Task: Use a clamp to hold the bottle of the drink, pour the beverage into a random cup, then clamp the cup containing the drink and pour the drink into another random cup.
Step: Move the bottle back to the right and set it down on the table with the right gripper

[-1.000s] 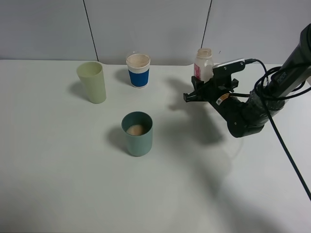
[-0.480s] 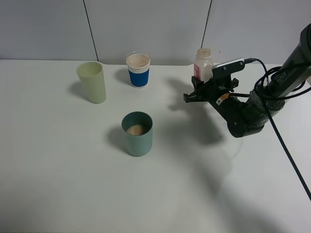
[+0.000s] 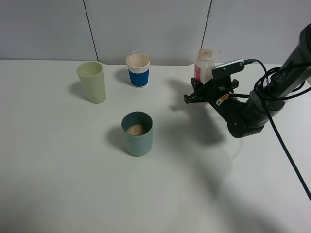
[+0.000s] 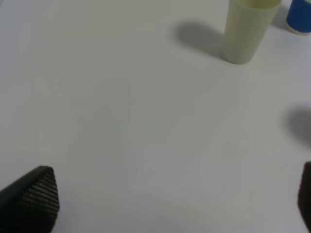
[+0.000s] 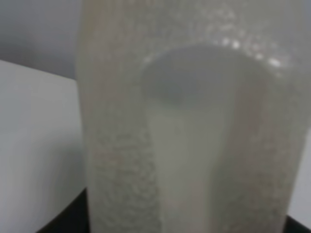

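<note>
A translucent white drink bottle (image 3: 204, 62) with a pink label stands upright at the back right; up close it fills the right wrist view (image 5: 189, 121). My right gripper (image 3: 208, 88) is closed around its lower part, which it hides. A teal cup (image 3: 137, 134) in the middle of the table holds a pale brown drink. A light green cup (image 3: 92, 81) stands at the back left and a blue and white paper cup (image 3: 138, 70) at the back middle. My left gripper (image 4: 170, 204) is open and empty above bare table, out of the exterior high view.
The white table (image 3: 58, 184) ends at a grey wall behind the cups. The right arm's black cables (image 3: 279, 141) trail over the table's right side. The light green cup (image 4: 249, 29) and the paper cup's blue edge (image 4: 300, 17) show in the left wrist view.
The bottle's top has shifted very slightly to the right with my right gripper. The cups have not moved.
</note>
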Tool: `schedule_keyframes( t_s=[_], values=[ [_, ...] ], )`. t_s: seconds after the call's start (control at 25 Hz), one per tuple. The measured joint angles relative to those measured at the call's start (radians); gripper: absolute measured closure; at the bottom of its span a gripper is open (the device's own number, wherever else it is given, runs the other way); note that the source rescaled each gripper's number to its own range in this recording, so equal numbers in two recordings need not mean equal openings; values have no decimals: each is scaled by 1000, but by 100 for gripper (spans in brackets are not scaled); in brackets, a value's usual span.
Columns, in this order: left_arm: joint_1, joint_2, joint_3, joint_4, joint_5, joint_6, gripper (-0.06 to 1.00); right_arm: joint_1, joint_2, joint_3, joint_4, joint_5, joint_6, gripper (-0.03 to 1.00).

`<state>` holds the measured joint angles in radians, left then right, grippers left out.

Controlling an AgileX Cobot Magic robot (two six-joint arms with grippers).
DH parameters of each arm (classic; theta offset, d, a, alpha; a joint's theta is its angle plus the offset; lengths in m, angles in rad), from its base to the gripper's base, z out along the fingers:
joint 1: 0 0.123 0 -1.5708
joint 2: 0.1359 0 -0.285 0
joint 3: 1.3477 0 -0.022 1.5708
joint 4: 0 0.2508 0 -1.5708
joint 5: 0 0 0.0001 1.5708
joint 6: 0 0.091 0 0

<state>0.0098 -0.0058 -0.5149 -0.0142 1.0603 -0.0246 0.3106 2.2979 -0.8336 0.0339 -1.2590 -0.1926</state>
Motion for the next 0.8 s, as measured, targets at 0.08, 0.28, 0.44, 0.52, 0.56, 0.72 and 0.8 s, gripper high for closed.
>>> schedule_keyframes(
  t_s=[0.08, 0.28, 0.44, 0.52, 0.56, 0.72, 0.8],
  values=[
    [0, 0, 0, 0, 0, 0, -6, 0, 4, 0, 2, 9, 0, 83],
    [0, 0, 0, 0, 0, 0, -6, 0, 17, 1, 4, 34, 0, 75],
    [0, 0, 0, 0, 0, 0, -6, 0, 17, 1, 4, 35, 0, 72],
    [0, 0, 0, 0, 0, 0, -6, 0, 18, 1, 4, 35, 0, 68],
    [0, 0, 0, 0, 0, 0, -6, 0, 18, 1, 4, 35, 0, 64],
    [0, 0, 0, 0, 0, 0, -6, 0, 18, 1, 4, 35, 0, 42],
    [0, 0, 0, 0, 0, 0, -6, 0, 18, 1, 4, 35, 0, 34]
  ],
)
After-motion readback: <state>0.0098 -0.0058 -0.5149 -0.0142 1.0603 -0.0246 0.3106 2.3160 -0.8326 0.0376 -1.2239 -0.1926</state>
